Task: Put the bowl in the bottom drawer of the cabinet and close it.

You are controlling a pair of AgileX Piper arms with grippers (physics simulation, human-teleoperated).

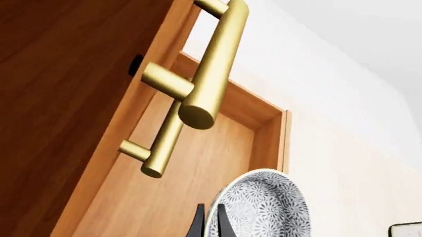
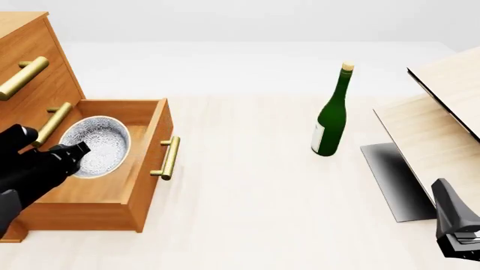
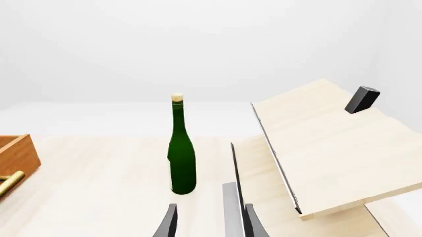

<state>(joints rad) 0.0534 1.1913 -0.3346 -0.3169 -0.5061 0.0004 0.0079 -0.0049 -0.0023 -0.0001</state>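
Note:
The cabinet (image 2: pixel 34 53) stands at the left of the front view. Its bottom drawer (image 2: pixel 152 147) is pulled out, with its brass handle (image 2: pixel 170 158) facing the table's middle. Over the drawer's inside, the white speckled bowl (image 2: pixel 101 143) is held by my left gripper (image 2: pixel 75 152), whose fingers (image 1: pixel 197 224) pinch its rim. In the left wrist view the bowl (image 1: pixel 264 207) sits before the drawer floor (image 1: pixel 197 163); I cannot tell whether it touches. Low at the right edge, my right gripper (image 2: pixel 450 208) is open and holds nothing, fingers (image 3: pixel 170 222) apart.
A green bottle (image 2: pixel 332 112) stands upright mid-table, also visible in the right wrist view (image 3: pixel 181 153). A pale wood board (image 2: pixel 428 129) on a grey stand (image 2: pixel 394 180) leans at the right. The upper drawers' brass handles (image 1: pixel 218 64) hang close above the bowl.

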